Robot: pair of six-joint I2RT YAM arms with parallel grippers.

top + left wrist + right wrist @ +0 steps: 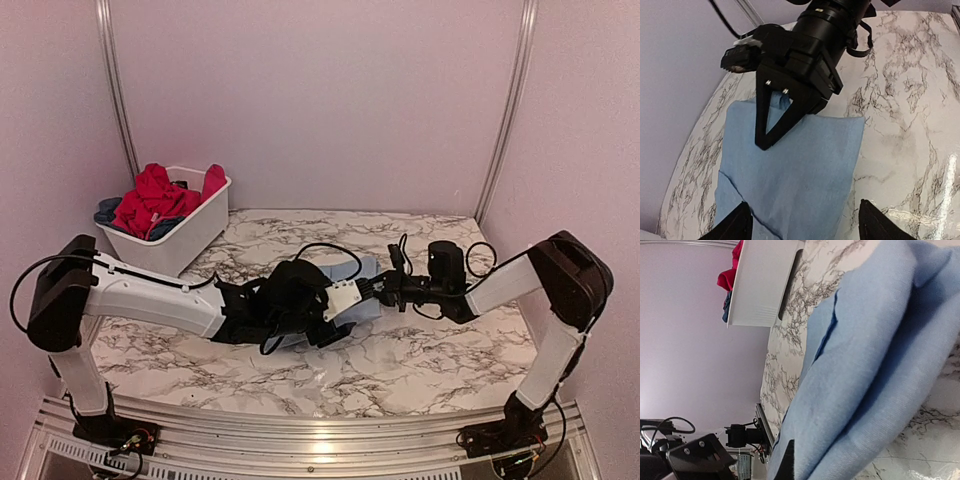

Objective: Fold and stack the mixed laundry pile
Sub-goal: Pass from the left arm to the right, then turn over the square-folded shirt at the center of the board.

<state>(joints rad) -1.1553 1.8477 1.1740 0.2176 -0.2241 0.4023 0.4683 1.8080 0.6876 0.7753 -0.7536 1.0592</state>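
Note:
A folded light blue shirt is held up by my right gripper over the marble table at the centre, mostly hidden under both arms in the top view. In the left wrist view the shirt spreads below my left gripper, which hovers over its near part with jaws wide open and empty. My right gripper reaches in from the right and its fingers are closed on the shirt's far edge. In the right wrist view the shirt fills the right part of the frame and drapes over one finger. Red garments and a dark blue one sit in the basket.
A white plastic basket stands at the back left of the table, also in the right wrist view. Bare marble table shows to the front and right. Pale walls close in the back and sides.

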